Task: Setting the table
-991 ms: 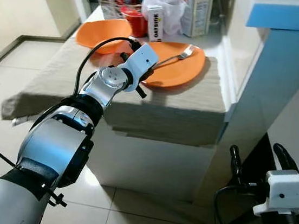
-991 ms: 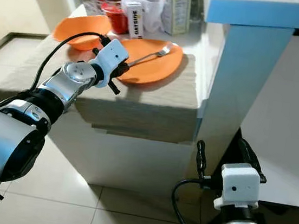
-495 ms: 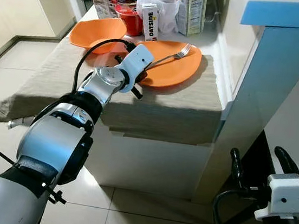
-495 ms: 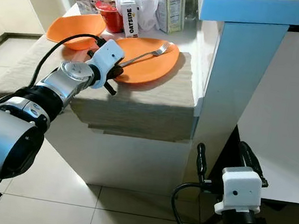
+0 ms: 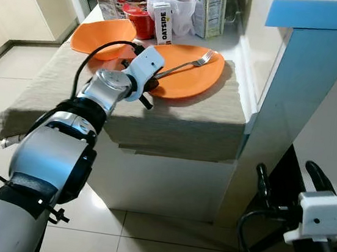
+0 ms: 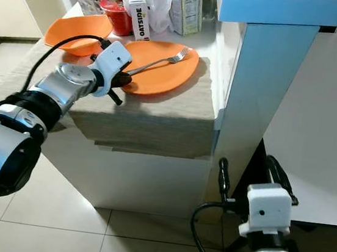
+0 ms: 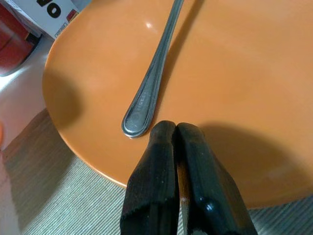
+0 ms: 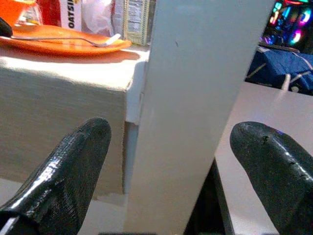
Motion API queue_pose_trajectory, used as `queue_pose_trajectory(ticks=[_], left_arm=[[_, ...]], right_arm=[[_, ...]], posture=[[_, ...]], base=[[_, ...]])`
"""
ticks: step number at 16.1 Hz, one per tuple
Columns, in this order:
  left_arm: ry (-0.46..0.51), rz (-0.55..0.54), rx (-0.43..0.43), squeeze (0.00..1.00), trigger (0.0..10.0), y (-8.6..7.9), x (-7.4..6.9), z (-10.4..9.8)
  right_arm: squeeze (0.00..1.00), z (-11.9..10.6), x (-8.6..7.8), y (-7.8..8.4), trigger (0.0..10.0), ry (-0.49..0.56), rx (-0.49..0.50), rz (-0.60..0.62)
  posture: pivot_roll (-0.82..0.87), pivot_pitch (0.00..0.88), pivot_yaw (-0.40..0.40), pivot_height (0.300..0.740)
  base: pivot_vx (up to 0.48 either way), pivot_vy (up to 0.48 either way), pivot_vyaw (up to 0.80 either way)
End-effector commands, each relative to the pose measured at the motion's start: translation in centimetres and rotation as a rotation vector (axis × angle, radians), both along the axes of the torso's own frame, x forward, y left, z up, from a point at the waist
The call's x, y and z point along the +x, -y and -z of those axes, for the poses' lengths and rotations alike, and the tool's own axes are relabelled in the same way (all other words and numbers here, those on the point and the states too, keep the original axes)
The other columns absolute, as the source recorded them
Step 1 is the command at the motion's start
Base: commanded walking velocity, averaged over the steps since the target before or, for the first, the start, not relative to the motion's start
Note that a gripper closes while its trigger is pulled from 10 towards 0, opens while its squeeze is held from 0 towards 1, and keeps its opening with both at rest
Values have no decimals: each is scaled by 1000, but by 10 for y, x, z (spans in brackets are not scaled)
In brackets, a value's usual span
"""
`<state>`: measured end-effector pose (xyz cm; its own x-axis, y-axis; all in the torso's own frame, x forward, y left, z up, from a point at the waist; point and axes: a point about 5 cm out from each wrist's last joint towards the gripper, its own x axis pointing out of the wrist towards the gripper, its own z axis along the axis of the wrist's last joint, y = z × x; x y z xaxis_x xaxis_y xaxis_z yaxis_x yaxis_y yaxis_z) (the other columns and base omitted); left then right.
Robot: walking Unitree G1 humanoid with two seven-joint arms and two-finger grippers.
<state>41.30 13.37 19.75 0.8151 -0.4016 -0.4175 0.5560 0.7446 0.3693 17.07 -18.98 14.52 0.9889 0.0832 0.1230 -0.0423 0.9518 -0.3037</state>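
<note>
An orange plate (image 5: pixel 192 80) lies on the cloth-covered table (image 5: pixel 175 124) with a silver fork (image 5: pixel 187 65) across it, tines toward the back. My left gripper (image 7: pixel 175 128) is shut with nothing between its fingers (image 7: pixel 151 171). Its tips hover over the plate's near-left rim, just short of the fork's handle end (image 7: pixel 137 122). The wrist housing (image 5: pixel 145 68) partly hides the fingers in the head views. An orange bowl (image 5: pixel 103 34) sits to the left of the plate. My right gripper (image 5: pixel 288 177) hangs low beside the table, open.
At the back of the table stand an Oatside carton (image 5: pixel 163 22), a red cup (image 5: pixel 135 19), a white bag (image 5: pixel 180 7) and a tall carton (image 5: pixel 210 8). A white and blue pillar (image 5: pixel 284 85) rises right of the table. Tiled floor (image 5: pixel 14 76) lies to the left.
The camera has shifted a little, so the table sits further left in the picture. My left gripper has drawn back slightly toward the plate's near-left rim. The fork has stayed put.
</note>
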Motion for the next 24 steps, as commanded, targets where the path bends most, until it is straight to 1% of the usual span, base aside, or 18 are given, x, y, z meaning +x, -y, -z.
queue_pose_trajectory(ticks=[1,2,3,4,5,7,9,13,16,17,20,22,23,24], left_arm=[[-87,-20,22,0,10000,-14,-4,13],[-91,-16,14,0,10000,-14,-4,12],[-100,9,-15,0,10000,-11,-4,9],[-101,15,-21,0,10000,-10,-4,9],[-106,53,-45,0,10000,-3,-5,6],[-111,83,-40,0,10000,2,-6,7],[-114,104,-57,0,10000,6,-6,5],[-119,167,-110,0,10000,16,-9,-6],[-110,216,-168,0,10000,31,-13,-18],[-98,228,-173,0,10000,34,-14,-21],[-84,216,-213,0,10000,37,-16,-30],[-75,240,-252,0,10000,44,-20,-39],[-23,216,-241,0,10000,41,-20,-44],[5,175,-235,0,10000,35,-16,-45]], right_arm=[[0,3,2,-3,10000,-20,5,-15],[0,3,2,-3,10000,-20,5,-17],[0,4,5,-4,10000,-18,5,-26],[0,4,5,-4,10000,-18,5,-28],[0,4,8,-6,10000,-17,5,-38],[0,5,11,-7,10000,-17,4,-44],[0,5,14,-8,10000,-16,4,-53],[0,8,19,-11,10000,-16,3,-62],[0,10,23,-13,10000,-17,2,-71],[0,10,25,-14,10000,-17,1,-72],[0,11,27,-15,10000,-17,1,-79],[0,12,28,-16,10000,-18,-1,-79],[0,12,28,-16,10000,-15,0,-76],[0,12,28,-16,10000,-13,1,-75]], posture=[[-274,78,158,735],[-274,78,158,735],[-262,74,153,735],[-262,74,153,735],[-251,68,149,735],[-242,63,144,735],[-236,57,141,735],[-227,46,142,735],[-212,35,137,735],[-211,34,137,735],[-209,31,138,735],[-210,28,139,735],[-210,28,139,735],[-212,26,142,735]], base=[[0,0,0],[0,0,0],[0,0,0],[0,0,0],[0,0,0],[0,0,0],[0,0,0],[0,0,0],[0,0,0],[0,0,0],[0,0,0],[0,0,0],[0,0,0],[0,0,0]])
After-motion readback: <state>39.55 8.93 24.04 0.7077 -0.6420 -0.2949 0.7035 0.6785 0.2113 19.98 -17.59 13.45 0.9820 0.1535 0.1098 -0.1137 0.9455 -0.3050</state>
